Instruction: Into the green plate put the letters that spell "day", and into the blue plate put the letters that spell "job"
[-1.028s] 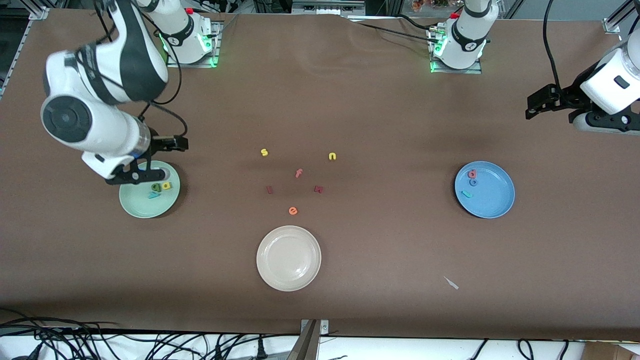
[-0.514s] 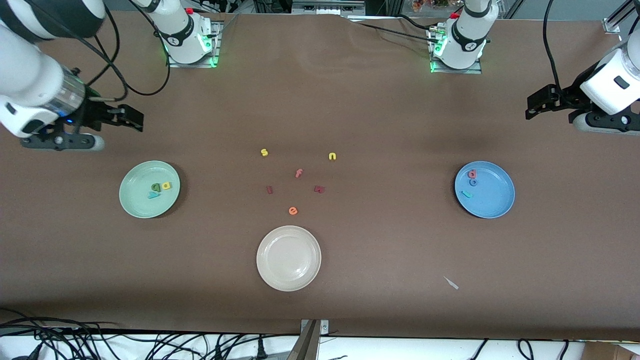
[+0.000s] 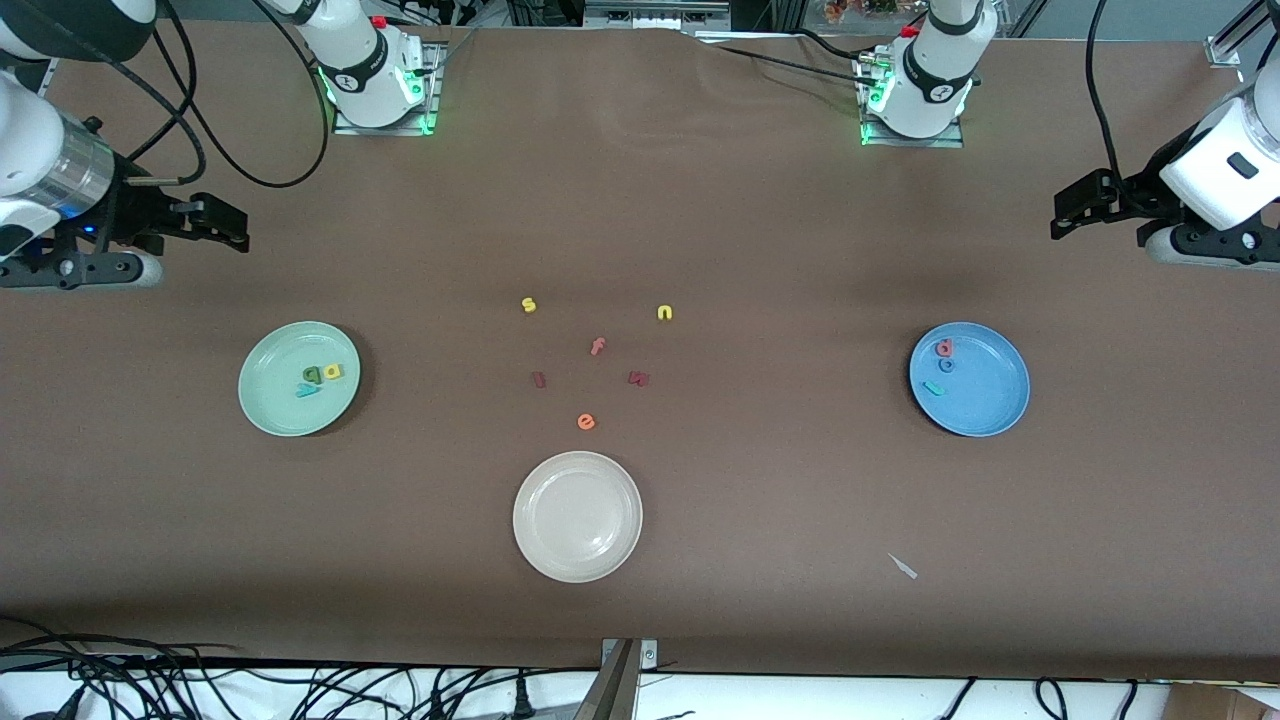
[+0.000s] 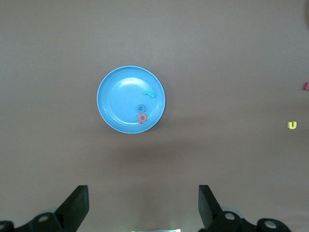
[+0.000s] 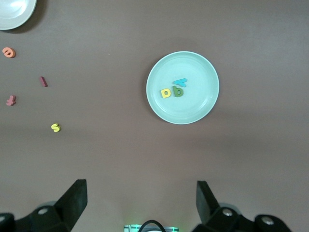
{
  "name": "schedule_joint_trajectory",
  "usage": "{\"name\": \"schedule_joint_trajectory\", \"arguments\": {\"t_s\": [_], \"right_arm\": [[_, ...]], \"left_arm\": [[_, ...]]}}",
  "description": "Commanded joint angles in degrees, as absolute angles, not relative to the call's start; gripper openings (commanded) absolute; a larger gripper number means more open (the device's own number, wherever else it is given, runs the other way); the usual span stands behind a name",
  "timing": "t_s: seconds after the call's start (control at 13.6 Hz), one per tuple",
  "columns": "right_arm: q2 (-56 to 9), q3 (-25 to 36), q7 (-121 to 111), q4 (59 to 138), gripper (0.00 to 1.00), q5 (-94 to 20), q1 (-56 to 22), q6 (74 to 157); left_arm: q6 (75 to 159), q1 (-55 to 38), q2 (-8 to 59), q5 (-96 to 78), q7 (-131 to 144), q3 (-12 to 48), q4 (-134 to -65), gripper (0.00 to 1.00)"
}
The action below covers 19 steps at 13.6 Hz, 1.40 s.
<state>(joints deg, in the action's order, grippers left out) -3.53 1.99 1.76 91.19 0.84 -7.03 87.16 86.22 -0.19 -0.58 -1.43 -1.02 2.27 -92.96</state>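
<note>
Both words look sorted, so this is the wrap-up. Right tool [image 3: 215,222] hangs open and empty over bare worktop [image 3: 700,200] near the green plate [image 3: 270,415], which holds olive d [image 3: 311,374], yellow a [image 3: 333,371], teal y [image 3: 307,391]. Spare letters [image 3: 596,347] lie mid-worktop. The blue plate [image 3: 985,410] carries b [image 3: 944,347], o [image 3: 946,365], j [image 3: 933,388]. Left tool [image 3: 1075,210] waits open at its end. Next, I'd judge: nothing but parking.

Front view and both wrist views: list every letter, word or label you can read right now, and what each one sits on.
"d", "a", "y": foam letters in the green plate.
"b", "o", "j": foam letters in the blue plate.
"s", "n", "f", "e": loose on the table.
Two dark red letters: too small to read.
No printed words or brands are readable.
</note>
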Motion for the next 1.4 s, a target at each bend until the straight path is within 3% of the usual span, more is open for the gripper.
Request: {"name": "schedule_joint_trajectory", "arguments": {"t_s": [0.0, 1.32], "right_arm": [[-2.4, 1.4, 0.8, 91.2, 1.0, 0.4, -5.7, 86.9], [-3.1, 0.0, 2.0, 90.9, 1.0, 0.9, -6.1, 86.2]], "left_arm": [[84.0, -0.1, 0.0, -2.1, -1.2, 2.1, -91.2, 1.0], [83.8, -0.3, 0.0, -2.1, -0.9, 2.2, -91.2, 1.0]]}}
